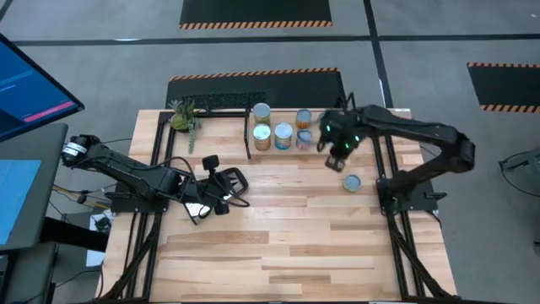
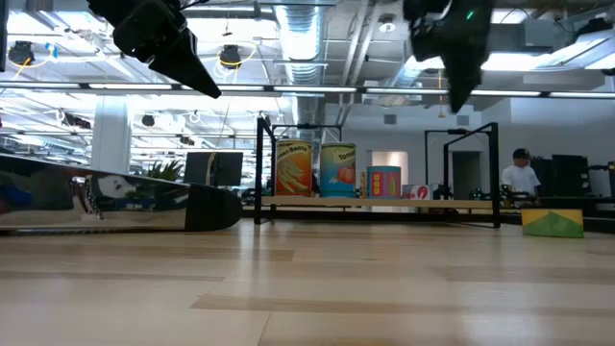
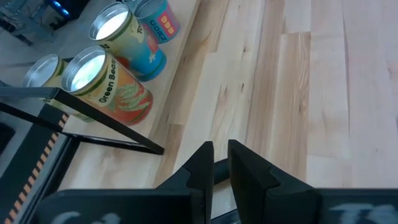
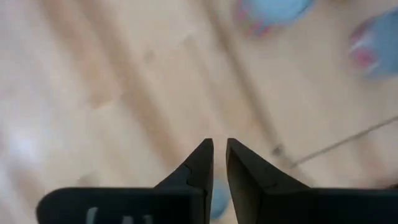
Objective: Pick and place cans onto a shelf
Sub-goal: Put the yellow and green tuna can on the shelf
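Note:
Several cans stand upright on the shelf [image 1: 278,145] at the table's far middle, among them a green-beans can [image 3: 109,84], a second can [image 2: 337,170] and a blue one [image 2: 383,181]. One can [image 1: 353,182] stands alone on the tabletop to the right of the shelf. My right gripper [image 1: 334,162] hangs partly open and empty above the table between the shelf's right end and that lone can; it is high up in the low view [image 2: 452,82] and also shows in its wrist view [image 4: 219,144]. My left gripper [image 1: 236,181] is shut and empty, raised near the table's left middle [image 3: 219,148].
A small potted plant [image 1: 184,116] and a dark flat thing [image 1: 215,102] sit at the far left edge. The shelf's black wire legs [image 3: 106,127] stand on the table. A long shiny metal thing [image 2: 106,202] lies at the left. Bare wood lies toward the near edge [image 1: 287,245].

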`<act>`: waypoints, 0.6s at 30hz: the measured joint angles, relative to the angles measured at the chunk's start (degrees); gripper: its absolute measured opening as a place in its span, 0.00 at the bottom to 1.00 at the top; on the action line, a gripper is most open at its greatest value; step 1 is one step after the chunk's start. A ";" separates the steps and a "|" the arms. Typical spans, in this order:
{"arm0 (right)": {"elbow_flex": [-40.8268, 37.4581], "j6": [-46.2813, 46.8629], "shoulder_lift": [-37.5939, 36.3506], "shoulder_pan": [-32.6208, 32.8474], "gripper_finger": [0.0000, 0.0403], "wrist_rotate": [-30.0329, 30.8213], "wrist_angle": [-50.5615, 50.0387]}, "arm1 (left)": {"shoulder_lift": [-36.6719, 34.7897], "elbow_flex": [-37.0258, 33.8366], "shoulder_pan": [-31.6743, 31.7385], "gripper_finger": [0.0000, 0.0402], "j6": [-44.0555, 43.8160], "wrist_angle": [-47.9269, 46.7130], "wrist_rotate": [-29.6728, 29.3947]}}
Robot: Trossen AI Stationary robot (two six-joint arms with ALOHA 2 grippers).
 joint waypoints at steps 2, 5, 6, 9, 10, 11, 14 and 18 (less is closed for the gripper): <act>0.00 5.01 -1.53 4.06 0.17 -0.04 -3.62 | 0.00 0.00 0.01 0.10 -0.72 0.00 0.29; 0.00 12.47 -3.05 10.36 0.16 2.30 -7.34 | 0.00 0.00 0.00 0.10 -1.74 0.00 0.31; 0.00 14.87 -3.38 12.55 0.16 3.84 -8.22 | 0.00 0.00 0.00 0.10 -1.93 0.00 0.31; 0.00 23.03 -3.89 18.77 0.16 9.29 -10.50 | 0.00 0.00 0.02 0.10 -2.00 0.00 0.33; 0.00 26.33 -3.85 20.49 0.16 10.08 -11.62 | 0.00 0.00 0.00 0.10 -2.02 0.00 0.33; -0.02 29.91 -3.76 21.95 0.16 10.62 -12.72 | 0.00 0.00 0.00 0.10 -2.05 -0.02 0.33; -0.02 40.82 -3.04 25.20 0.16 12.87 -18.20 | 0.00 0.00 0.01 0.10 -2.15 0.00 0.33; -3.17 45.73 -2.89 27.59 0.20 13.68 -17.60 | 0.02 0.00 0.01 0.10 -2.98 0.05 0.36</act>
